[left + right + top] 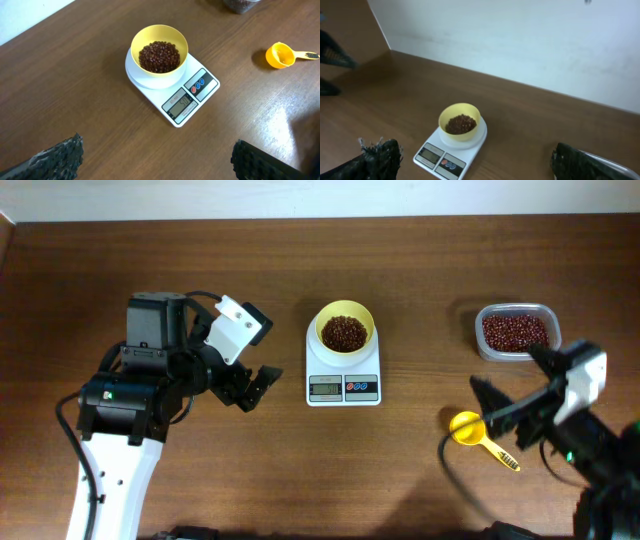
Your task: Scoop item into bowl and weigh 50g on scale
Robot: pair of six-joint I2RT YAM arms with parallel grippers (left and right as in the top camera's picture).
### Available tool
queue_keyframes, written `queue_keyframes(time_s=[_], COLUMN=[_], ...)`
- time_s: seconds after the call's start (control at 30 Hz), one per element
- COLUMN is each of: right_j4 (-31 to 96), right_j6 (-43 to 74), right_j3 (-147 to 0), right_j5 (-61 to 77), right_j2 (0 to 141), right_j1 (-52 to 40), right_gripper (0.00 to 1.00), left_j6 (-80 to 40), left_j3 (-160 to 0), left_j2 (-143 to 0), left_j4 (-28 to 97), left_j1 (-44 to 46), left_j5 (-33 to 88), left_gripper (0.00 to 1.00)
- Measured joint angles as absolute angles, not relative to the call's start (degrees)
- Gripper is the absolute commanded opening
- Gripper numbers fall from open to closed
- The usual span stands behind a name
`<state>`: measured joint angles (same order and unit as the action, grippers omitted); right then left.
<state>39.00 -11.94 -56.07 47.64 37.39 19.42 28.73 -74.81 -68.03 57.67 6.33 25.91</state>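
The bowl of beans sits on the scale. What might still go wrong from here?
1. The open left gripper hangs beside the scale. A careless move might nudge the bowl and spill beans or upset the reading.
2. The open right gripper is close to the scoop and the tub. A swing there might knock either.

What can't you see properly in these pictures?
- Numbers on the scale: too small from overhead and from the right wrist, readable only from the left wrist.
- Clear tub: cut off by the top edge in the left wrist view.
- How deep the beans go in the bowl: the top layer hides the rest in every view.
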Motion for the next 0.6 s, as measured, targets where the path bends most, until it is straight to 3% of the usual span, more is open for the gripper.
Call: queue_keyframes(time_s=[0.33, 0.47, 0.6], right_j4=[55.72, 53.54, 40.36], right_j6=[-13.45, -18.98, -14.61], right_j3=[-56.18, -55.72, -45.87], right_j5=[46.63, 46.39, 38.89], right_j2=[32.38, 27.70, 21.32], right_j1=[19.42, 17.69, 5.91], right_gripper=[0.99, 0.99, 0.99], left_j6=[28.73, 28.73, 28.73], left_j3=[-74.81, -74.81, -74.81], left_j2=[-68.03, -68.03, -68.03], left_j4=[57.67, 57.67, 57.67], left_j1=[6.33, 6.33, 6.33], left_j5=[25.91, 25.91, 25.93], left_gripper=[0.99, 0.99, 0.99])
